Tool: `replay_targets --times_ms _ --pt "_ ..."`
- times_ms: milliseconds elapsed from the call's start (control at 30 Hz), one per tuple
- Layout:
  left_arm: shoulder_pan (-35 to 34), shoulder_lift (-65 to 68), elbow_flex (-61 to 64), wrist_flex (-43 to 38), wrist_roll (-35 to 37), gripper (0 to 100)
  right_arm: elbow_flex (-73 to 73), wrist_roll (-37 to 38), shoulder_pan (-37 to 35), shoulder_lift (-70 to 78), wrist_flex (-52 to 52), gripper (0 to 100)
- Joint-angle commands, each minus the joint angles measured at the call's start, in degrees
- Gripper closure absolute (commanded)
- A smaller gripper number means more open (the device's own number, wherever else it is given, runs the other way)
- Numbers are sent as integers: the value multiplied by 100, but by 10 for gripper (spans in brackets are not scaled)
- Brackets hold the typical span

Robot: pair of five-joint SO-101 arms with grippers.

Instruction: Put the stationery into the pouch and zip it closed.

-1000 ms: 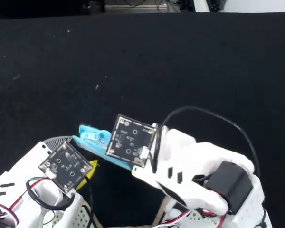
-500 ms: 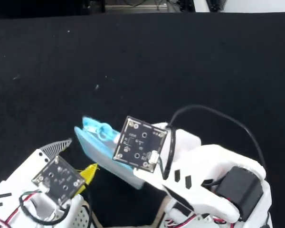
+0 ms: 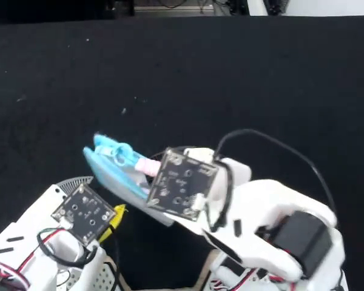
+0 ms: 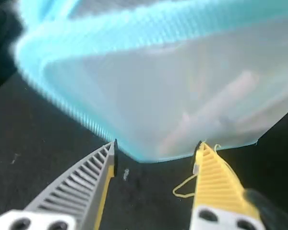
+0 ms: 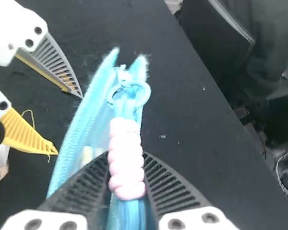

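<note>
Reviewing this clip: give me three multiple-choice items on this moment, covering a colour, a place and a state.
1. The pouch's edging is: A blue, B red, C green.
2. The pink cord sits: A inside the pouch, B between the right gripper's fingers, C under the left gripper.
3. The left gripper is: A shut on the pouch, B shut on the pink cord, C open.

Answers: 1 A, blue trim rings the translucent body. 2 B, the black fingers close on the cord from both sides. 3 C, its grey and yellow fingers stand well apart.
</note>
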Motion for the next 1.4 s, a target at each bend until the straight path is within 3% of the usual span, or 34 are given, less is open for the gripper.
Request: replay_targets --times_ms 0,133,367,500,667,967,1367 --pt "-66 -9 40 26 70 734 576 774 -9 -22 -519 988" --pt "-180 -9 75 149 35 734 927 1178 -18 -57 -607 988" --pt "-910 -9 84 114 -378 734 549 1160 -53 -66 -149 987" --pt "-760 -9 189 97 -378 734 558 484 -53 -22 -193 982" --pt "-708 -9 505 -70 -369 734 541 -598 -53 -22 -299 884" --pt "-673 -9 1086 -721 -123 734 523 -633 -53 -48 -756 878" --pt "-673 -9 1121 -721 -141 734 523 -686 -53 -22 -853 874"
